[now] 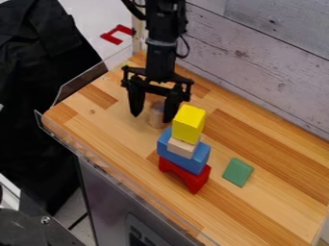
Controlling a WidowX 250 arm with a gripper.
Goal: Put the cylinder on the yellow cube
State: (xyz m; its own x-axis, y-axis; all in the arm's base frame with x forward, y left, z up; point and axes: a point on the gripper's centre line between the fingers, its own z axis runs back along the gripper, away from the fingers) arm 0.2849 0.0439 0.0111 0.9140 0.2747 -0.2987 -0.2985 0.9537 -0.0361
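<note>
Markings: pale shapes on the dark panel (pixel 136 234) set in the grey front (pixel 106 199) below the table (pixel 273 197); cut off by the lower edge, not legible. The arm (pixel 161 45) is cut off at the top edge. The cylinder (pixel 156 116) stands on the table between the spread fingers of the hand (pixel 152 118), partly hidden by the finger nearer the yellow cube (pixel 189 123); contact with that finger cannot be determined. The hand is wide open, gripping nothing. Just beside it, the cube tops a beige block (pixel 183 148), a blue block (pixel 184 158) and a red arch (pixel 186 177). Beyond the stack from the hand lies a green block (pixel 238 172).
</note>
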